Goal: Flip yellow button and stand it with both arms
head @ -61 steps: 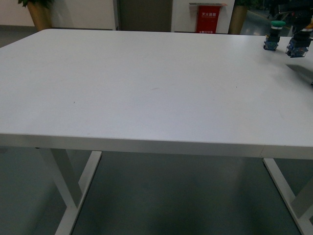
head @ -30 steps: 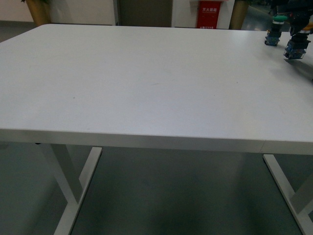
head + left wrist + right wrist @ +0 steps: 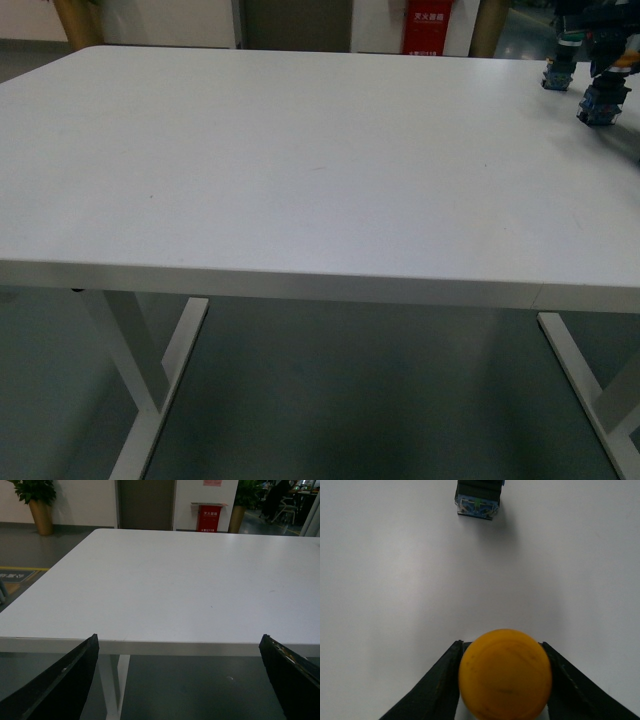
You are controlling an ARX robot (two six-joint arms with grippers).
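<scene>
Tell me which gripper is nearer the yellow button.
Right. The right gripper has its fingers on either side of the yellow button, apparently gripping it. The left gripper is open, short of the near edge of the table, with no button in its view.

A broad white table (image 3: 165, 580) spreads out ahead of my left pincer (image 3: 179, 642), with white legs (image 3: 112, 680) under its near edge. Past its far edge I see a dark door (image 3: 146, 504), a pale wall (image 3: 90, 502), a red box (image 3: 208, 517) and a potted plant (image 3: 37, 502). The floor (image 3: 30, 545) is grey, and the light is dim and even.
</scene>
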